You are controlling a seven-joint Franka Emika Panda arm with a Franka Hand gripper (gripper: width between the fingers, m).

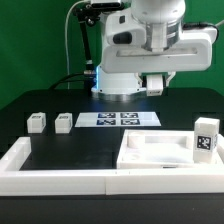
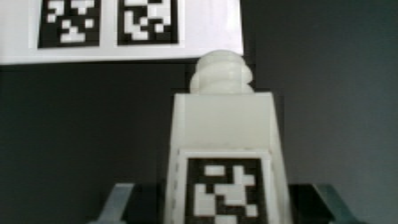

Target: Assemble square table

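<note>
Item: table leg [image 2: 221, 130], clenched in gripper [image 2: 217, 205], rounded tip pointing away, presumably for fitting into tabletop [image 1: 150, 152]; marker board [image 2: 125, 30] beyond gripper.

The exterior view is lit brightly and evenly from above. White parts are nearly washed out against the black desk [image 1: 40, 105], and only faint, soft shadows are cast. Both pictures are coarse. In the wrist view the leg [image 2: 222, 120] is blurred, and the marker board [image 2: 205, 40] is overexposed.
</note>
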